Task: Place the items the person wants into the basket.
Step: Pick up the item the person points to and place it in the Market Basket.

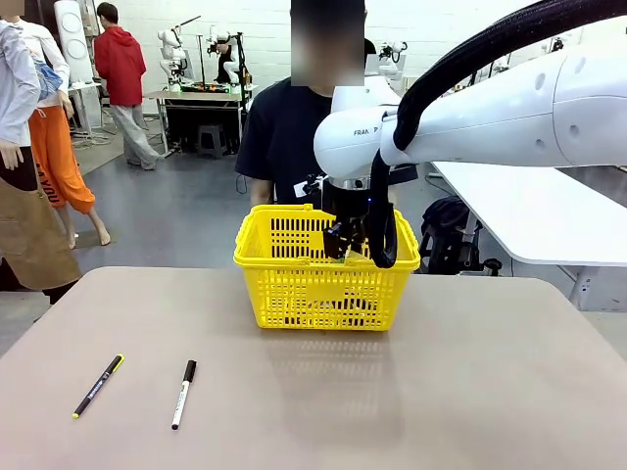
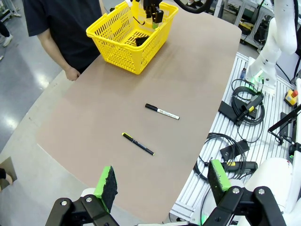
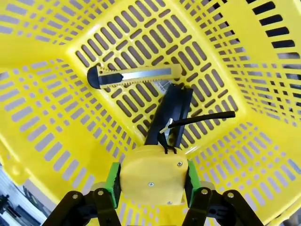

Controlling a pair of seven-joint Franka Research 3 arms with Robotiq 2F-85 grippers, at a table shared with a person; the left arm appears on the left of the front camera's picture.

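Your right gripper (image 3: 150, 181) is clamped on the tape measure (image 3: 150, 175) over the basket (image 3: 61, 117), above the knife (image 3: 136, 75) and stapler (image 3: 171, 115); your left gripper (image 2: 162, 181) stands apart

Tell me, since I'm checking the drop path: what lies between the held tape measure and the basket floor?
In the right wrist view, the tape measure hangs above the stapler, with the utility knife beside it on the basket floor.

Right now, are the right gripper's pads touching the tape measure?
Touching. The right wrist view shows both green pads of the right gripper pressed against the sides of the yellow tape measure, held above the basket floor.
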